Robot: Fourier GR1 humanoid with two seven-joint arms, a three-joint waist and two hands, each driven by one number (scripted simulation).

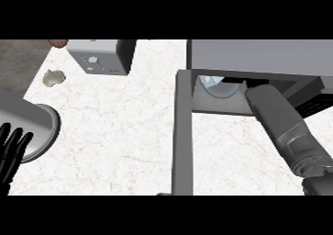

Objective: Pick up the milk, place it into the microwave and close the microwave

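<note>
- Microwave (263, 55) stands at the upper right of the white marbled counter (121, 137); its door (183, 137) is swung wide open and runs down the view as a long grey strip.
- Right forearm (284, 128) reaches up from the lower right into the microwave's opening.
- Right hand (253, 83): only a dark part shows inside the cavity; cannot tell whether its fingers are spread or curled.
- Glass turntable (215, 86) visible inside, just left of the forearm.
- Milk: cannot be made out in the view; cannot tell where it is.
- Left hand (8, 153) at the lower left edge, fingers straight and pointing up, holding nothing.
- Grey round-ended object (26, 124) lies just beside the left hand.
- Toaster (101, 56) at the top centre-left.
- Small pale item (53, 78) on the counter to its left; a brown item (58, 43) at the top edge.
</note>
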